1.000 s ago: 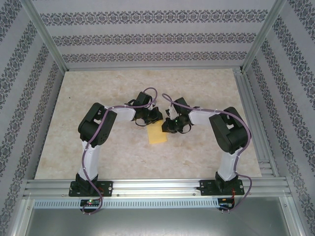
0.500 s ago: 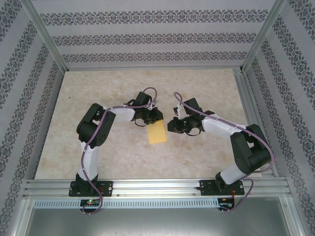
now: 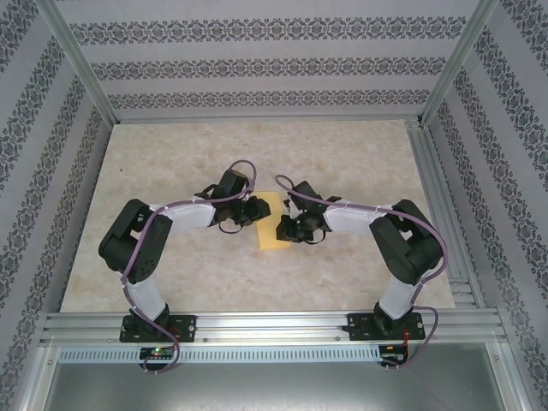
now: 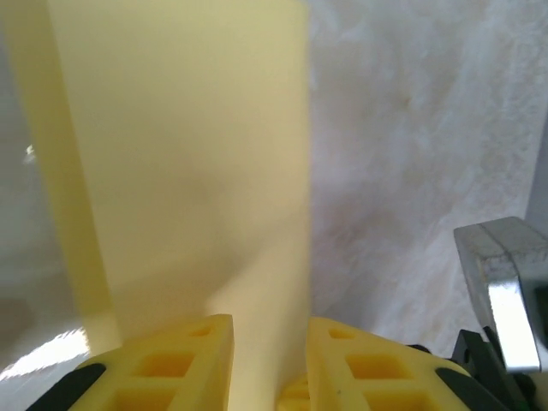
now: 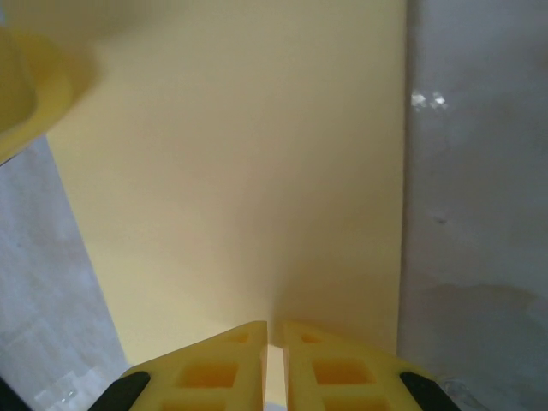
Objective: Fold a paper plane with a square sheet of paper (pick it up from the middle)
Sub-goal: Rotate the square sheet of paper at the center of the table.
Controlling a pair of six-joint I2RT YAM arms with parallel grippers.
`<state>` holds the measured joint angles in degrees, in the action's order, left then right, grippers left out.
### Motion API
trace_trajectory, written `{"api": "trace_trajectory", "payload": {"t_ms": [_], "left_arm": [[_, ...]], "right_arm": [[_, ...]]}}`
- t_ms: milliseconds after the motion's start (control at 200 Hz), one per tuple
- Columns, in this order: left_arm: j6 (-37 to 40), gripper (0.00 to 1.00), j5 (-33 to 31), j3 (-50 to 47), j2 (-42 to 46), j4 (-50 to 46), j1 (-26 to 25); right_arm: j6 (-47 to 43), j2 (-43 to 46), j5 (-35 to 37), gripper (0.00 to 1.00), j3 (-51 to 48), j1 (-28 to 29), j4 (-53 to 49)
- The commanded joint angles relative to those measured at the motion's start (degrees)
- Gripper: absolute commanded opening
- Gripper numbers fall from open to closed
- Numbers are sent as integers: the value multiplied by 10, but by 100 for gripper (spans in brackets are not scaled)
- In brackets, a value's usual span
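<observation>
The square sheet of paper [image 3: 273, 233] is plain yellow, folded to a narrow rectangle, and lies flat on the table's middle. My left gripper [image 3: 253, 211] reaches it from the left, near its top left corner. In the left wrist view the left gripper [image 4: 270, 330] has its yellow fingers [image 4: 180, 360] parted, with the paper [image 4: 188, 171] showing in the gap and stretching ahead. My right gripper [image 3: 288, 228] is at the sheet's right edge. In the right wrist view the right gripper [image 5: 275, 332] is shut to a thin slit on the paper [image 5: 248, 171].
The beige marble-patterned tabletop [image 3: 171, 163] is bounded by an aluminium frame, with rails along the right edge [image 3: 437, 205] and the near edge [image 3: 274, 325]. Patterned walls stand on three sides. A silver metal part [image 4: 505, 282] shows at the right of the left wrist view.
The left gripper's jaws have parted and its arm has swung higher and leftward. The right gripper drew away, then came back to the sheet's right edge. More of the paper's top shows.
</observation>
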<state>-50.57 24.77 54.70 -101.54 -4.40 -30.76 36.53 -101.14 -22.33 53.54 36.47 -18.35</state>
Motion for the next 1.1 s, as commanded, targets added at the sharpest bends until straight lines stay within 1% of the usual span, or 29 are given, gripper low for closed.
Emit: {"api": "trace_trajectory", "payload": {"t_ms": [0, 70, 190, 270, 390, 480, 589, 659, 744, 829, 904, 1094], "left_arm": [[-12, 30, -17, -19, 36, 0, 5], [-12, 30, -20, -31, 52, 0, 7], [-12, 30, -30, -54, 82, -6, 10], [-13, 30, -39, -70, 101, -11, 13], [-18, 30, -54, -92, 131, -21, 18], [-22, 30, -62, -104, 152, -28, 20], [-25, 30, -56, -113, 172, -29, 19], [-26, 30, -50, -116, 182, -27, 16], [-29, 29, -52, -112, 189, -35, 11], [-31, 29, -59, -110, 192, -41, 10], [-33, 29, -59, -107, 192, -41, 9], [-33, 29, -54, -92, 183, -45, -2]], "right_arm": [[50, -12, 40, 14, 7, 12, -2], [74, -15, 28, 15, 7, 26, 19], [121, -24, -22, 16, 10, 40, 97], [141, -36, -35, 17, 24, 41, 137], [143, -56, -36, 17, 61, 36, 142], [131, -40, -38, 17, 74, 19, 143], [84, -12, -33, 18, 81, -11, 113], [31, -18, -34, 19, 103, -31, 62], [-32, -52, -18, 18, 158, -42, -9], [-83, -97, 4, 18, 222, -41, -70], [-99, -133, 25, 17, 269, -41, -98], [-121, -202, 36, 17, 353, -40, -143]]}}
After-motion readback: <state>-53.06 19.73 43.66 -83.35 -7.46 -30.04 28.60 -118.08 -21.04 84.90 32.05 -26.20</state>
